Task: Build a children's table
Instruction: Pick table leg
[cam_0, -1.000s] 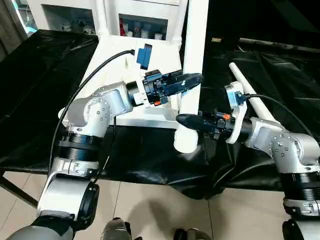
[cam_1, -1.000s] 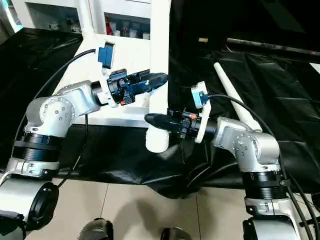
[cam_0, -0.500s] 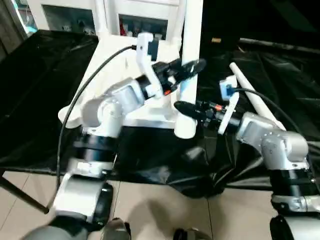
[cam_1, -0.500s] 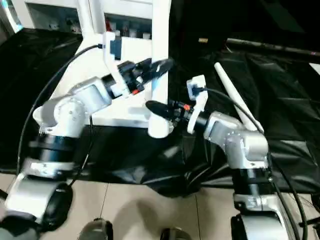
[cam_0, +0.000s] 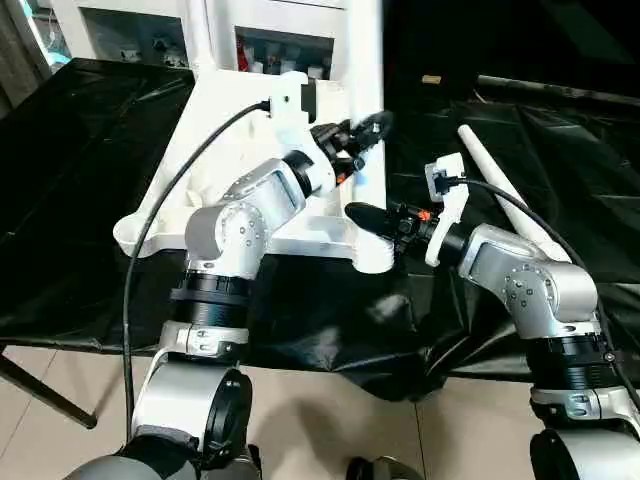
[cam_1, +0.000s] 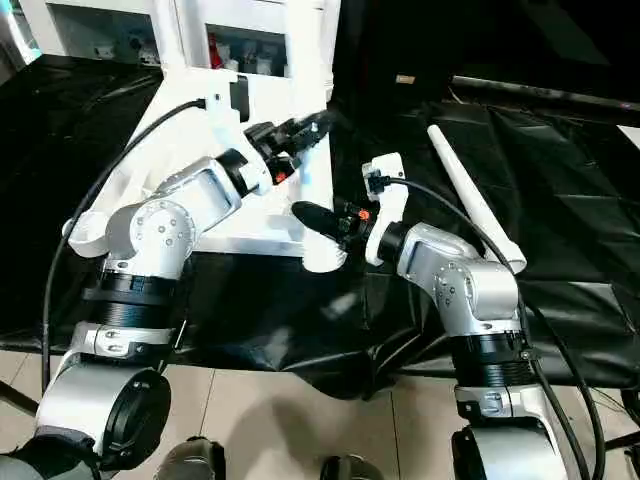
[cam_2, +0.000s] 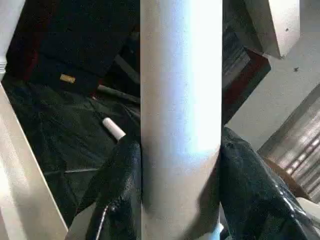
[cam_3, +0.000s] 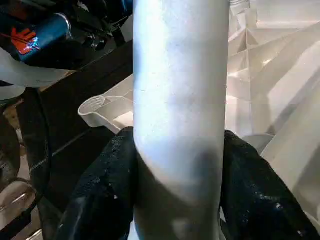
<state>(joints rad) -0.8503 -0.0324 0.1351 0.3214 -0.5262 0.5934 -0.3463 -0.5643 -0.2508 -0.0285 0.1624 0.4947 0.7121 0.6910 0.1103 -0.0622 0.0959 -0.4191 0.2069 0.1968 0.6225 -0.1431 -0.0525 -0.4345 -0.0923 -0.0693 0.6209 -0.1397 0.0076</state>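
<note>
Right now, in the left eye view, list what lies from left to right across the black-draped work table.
White plastic ribbed tabletop → upright white tapered tube leg held by both end effectors → loose white tapered tube leg lying on the black cloth.

Head eyes look down — wrist cameras (close) share the leg (cam_2: 181, 120).

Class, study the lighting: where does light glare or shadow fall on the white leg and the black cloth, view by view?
Left wrist view: a bright band runs down the leg, its edges by the fingers darker. Right wrist view: the leg's lower part is shadowed between the fingers. Left eye view: the black cloth shows shiny creases.
</note>
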